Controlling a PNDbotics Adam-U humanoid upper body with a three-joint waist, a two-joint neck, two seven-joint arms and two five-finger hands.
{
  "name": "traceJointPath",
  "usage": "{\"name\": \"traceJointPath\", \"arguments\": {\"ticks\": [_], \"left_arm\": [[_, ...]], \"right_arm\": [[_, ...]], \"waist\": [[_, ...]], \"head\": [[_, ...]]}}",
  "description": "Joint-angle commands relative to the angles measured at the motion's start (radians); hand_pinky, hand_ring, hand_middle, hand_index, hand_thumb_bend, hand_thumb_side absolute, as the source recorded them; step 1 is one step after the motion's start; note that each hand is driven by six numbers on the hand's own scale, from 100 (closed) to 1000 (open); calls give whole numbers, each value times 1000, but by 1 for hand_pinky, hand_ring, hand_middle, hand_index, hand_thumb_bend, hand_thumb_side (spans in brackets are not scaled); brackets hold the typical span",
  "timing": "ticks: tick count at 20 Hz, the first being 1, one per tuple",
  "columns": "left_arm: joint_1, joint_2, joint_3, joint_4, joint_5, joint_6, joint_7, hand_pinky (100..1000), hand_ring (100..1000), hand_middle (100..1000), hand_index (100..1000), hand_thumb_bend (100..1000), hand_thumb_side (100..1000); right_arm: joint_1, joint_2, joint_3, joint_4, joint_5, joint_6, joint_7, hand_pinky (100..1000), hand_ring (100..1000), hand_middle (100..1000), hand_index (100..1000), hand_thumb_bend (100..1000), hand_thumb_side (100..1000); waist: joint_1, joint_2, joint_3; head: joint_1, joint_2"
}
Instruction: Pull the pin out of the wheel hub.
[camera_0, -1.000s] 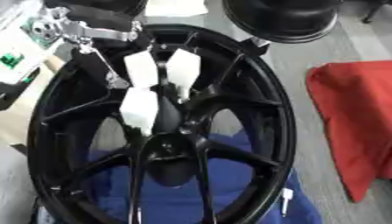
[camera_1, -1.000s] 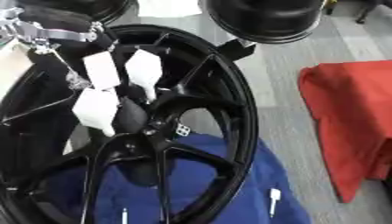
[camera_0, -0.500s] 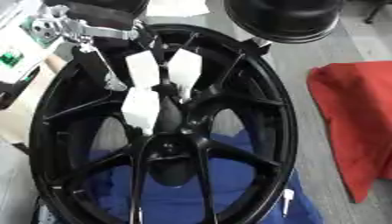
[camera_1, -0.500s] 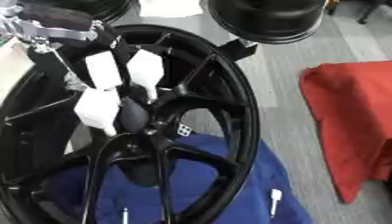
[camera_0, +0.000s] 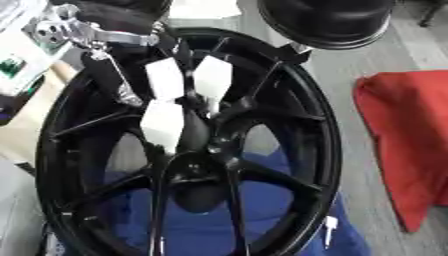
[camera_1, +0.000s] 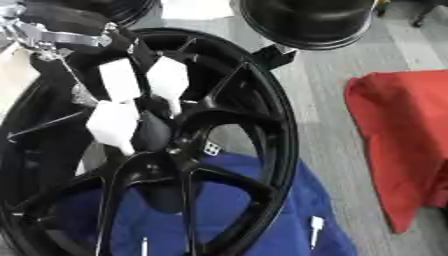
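A black spoked wheel hub (camera_0: 289, 150) lies flat on a blue cloth (camera_1: 262, 210) and fills the left and middle of both views. My left hand (camera_0: 166, 120) comes in from the upper left and hangs over the hub's far left rim. Its fingers (camera_0: 212, 79) are open. A white pin's thin shank shows below its own white head, standing in the hub near the centre. My right hand shows in neither view.
A big round black wheel lies on the floor beyond the hub's far rim. A red cloth (camera_0: 407, 135) lies on the grey floor at the right. Small white pins (camera_1: 315, 227) lie on the blue cloth near the hub's near rim.
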Motion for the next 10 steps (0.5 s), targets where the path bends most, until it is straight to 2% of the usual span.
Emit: {"name": "traceJointPath", "arguments": {"ticks": [1,10], "left_arm": [[-22,33,15,-26,23,-124,-125,885,895,777,832,378,100],[-21,42,-8,-73,86,-96,-125,855,866,734,795,294,100]], "right_arm": [[-5,-13,-13,-18,-7,-6,-5,509,611,556,633,100,365],[-2,-10,-13,-18,-10,-9,-14,509,611,556,632,100,367]], "waist": [[0,-28,1],[-1,-31,3]], "head": [[-4,-6],[-6,-3]]}}
